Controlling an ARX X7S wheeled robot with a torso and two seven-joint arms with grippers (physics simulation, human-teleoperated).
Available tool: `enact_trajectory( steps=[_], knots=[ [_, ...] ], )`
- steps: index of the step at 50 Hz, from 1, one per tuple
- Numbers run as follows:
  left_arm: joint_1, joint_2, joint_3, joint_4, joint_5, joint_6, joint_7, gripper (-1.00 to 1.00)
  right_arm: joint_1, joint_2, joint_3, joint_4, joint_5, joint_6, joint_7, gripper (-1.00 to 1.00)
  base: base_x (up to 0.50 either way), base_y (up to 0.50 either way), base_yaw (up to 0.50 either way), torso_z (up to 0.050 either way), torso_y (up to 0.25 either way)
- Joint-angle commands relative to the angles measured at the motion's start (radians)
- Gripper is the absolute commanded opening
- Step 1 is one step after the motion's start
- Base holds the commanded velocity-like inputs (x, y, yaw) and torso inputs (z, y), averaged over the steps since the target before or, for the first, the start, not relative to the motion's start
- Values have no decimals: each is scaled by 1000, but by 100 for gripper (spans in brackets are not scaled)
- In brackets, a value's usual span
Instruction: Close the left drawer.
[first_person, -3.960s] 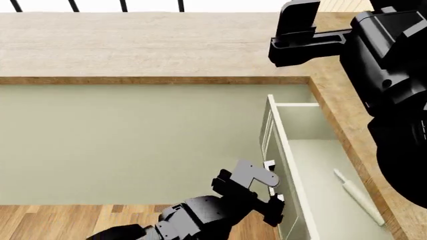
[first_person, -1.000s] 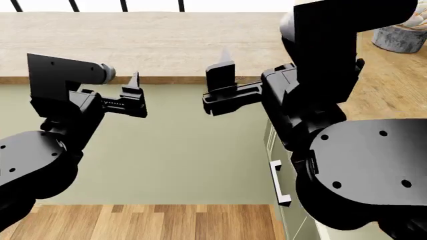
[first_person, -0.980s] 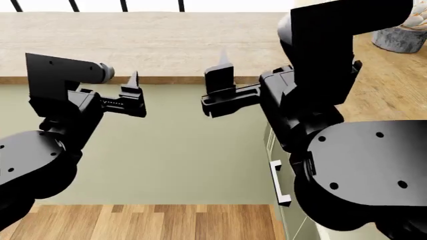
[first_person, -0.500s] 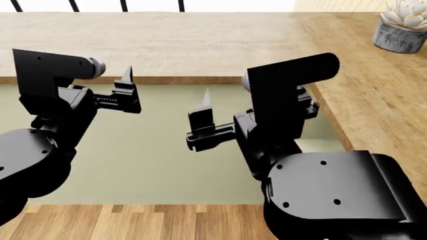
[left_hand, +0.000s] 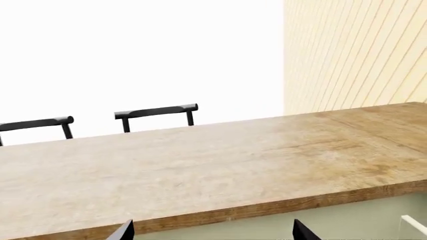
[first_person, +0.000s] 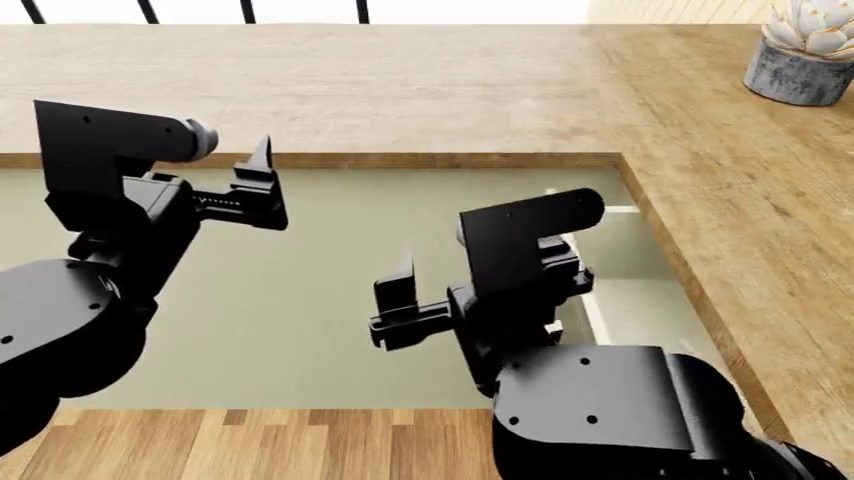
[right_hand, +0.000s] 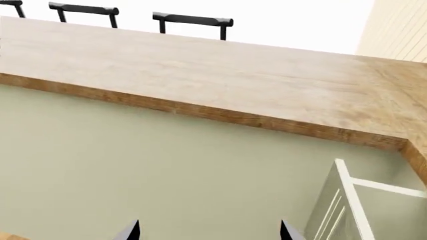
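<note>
Two grippers, both empty w/ fingers spread: right gripper (first_person: 395, 300) hangs low in front of the cabinet face, just beside the left drawer (first_person: 587, 262), whose pale rim shows past the forearm in the head view; left gripper (first_person: 263, 185) is up near the wooden countertop (first_person: 400, 90) edge, well apart from the drawer. Right wrist view shows the drawer's panelled front (right_hand: 333, 205) and top rim pulled out from the cabinet wall, so it's judged not yet closed. To do the step well, prob. bring the right gripper round to the outer face of the front panel, press flat near its middle, and push straight along the slide; an off-centre push could rack the box, and the arm must stay clear of the gap. Handle isn't visible now. Drawer interior is mostly hidden by the right arm, so contents can't be told. A potted succulent (first_person: 803, 52) sits on the counter's far right.
</note>
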Motion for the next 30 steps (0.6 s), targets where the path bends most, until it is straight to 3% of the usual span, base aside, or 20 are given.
enact_trajectory(
  steps=[1,30],
  knots=[
    [0,1,-1,5,0,-7,1,100,-57,-9,-37,49,-60,-24,-37,100,0,0,0,0,0],
    [3,8,-5,9,8,-15,1,100,-207,5,-79,159,-168,-134,-141,100,0,0,0,0,0]
  ],
)
